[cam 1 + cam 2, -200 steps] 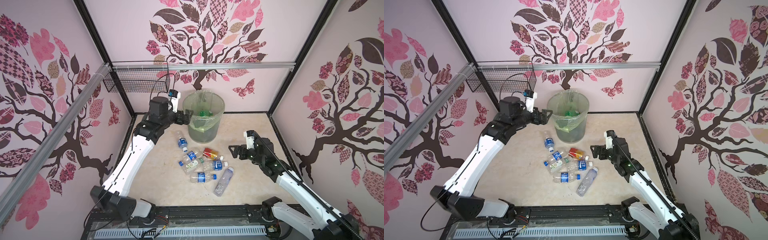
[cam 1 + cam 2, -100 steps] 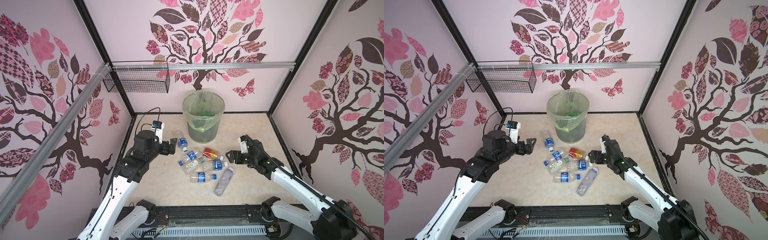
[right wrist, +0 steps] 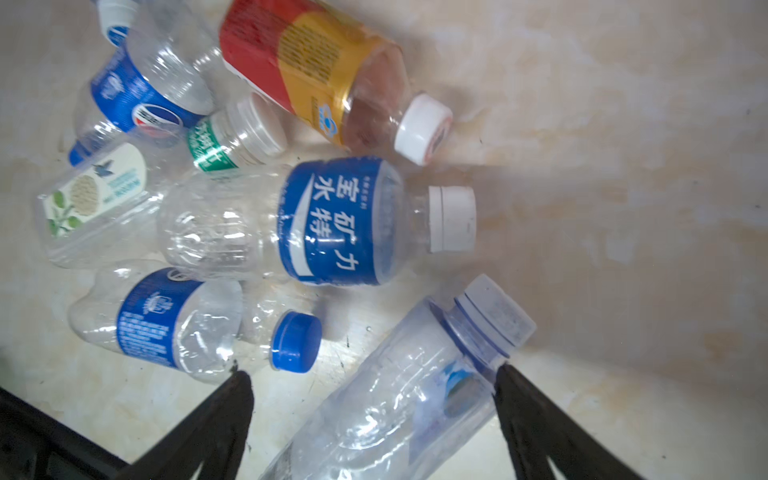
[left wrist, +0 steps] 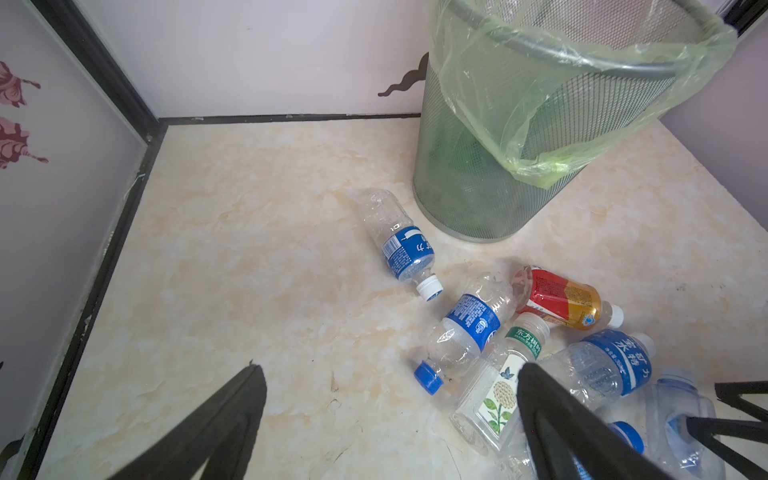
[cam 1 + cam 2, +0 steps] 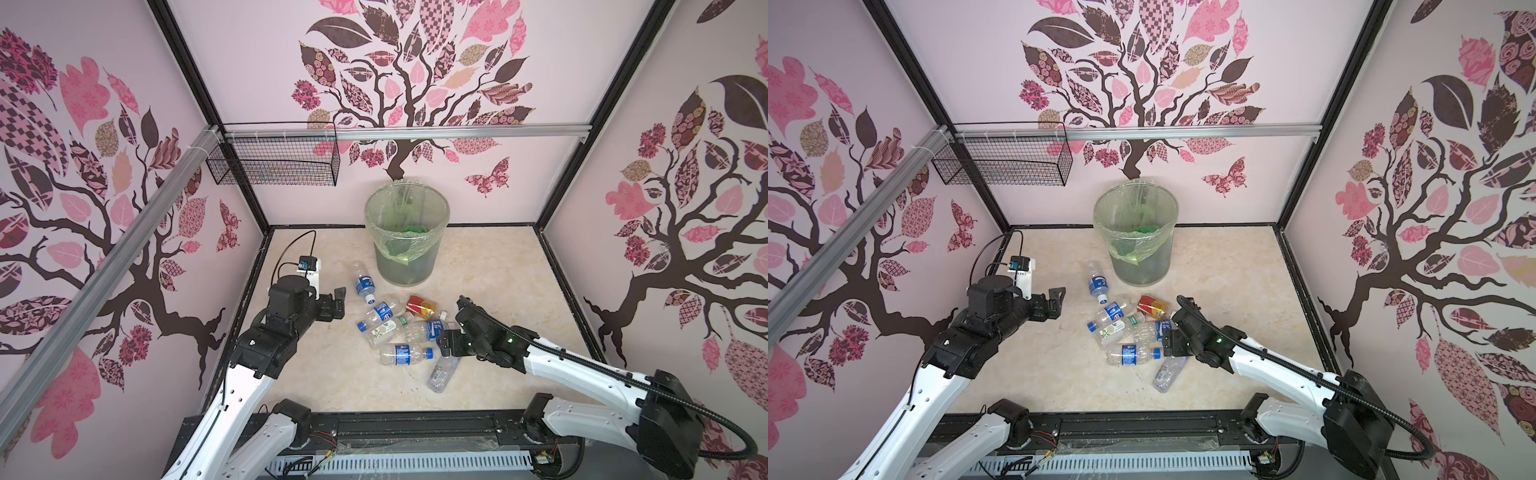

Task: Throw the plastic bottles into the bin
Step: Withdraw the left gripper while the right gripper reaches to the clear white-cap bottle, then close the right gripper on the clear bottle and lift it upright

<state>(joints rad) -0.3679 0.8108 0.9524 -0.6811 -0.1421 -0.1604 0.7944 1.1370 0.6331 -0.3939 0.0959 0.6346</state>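
Both arms have shifted. The left gripper has come away from the bin and hangs over the bare worktop, left of the pile. The right gripper has dropped to the pile's near edge.

Seven plastic bottles lie on their sides in front of the bin. Four are clear with blue labels, and the blue-label bottle nearest the bin lies just beside its base. There is also one red-and-yellow bottle, one flower-label bottle and one plain clear bottle.

The single bin, lined with a pale green bag, holds green bottles; how many I cannot tell.

The left gripper is spread wide and holds nothing. The right gripper is also wide and straddles the plain clear bottle. One finger sits at its shoulder and the other stands apart from it.
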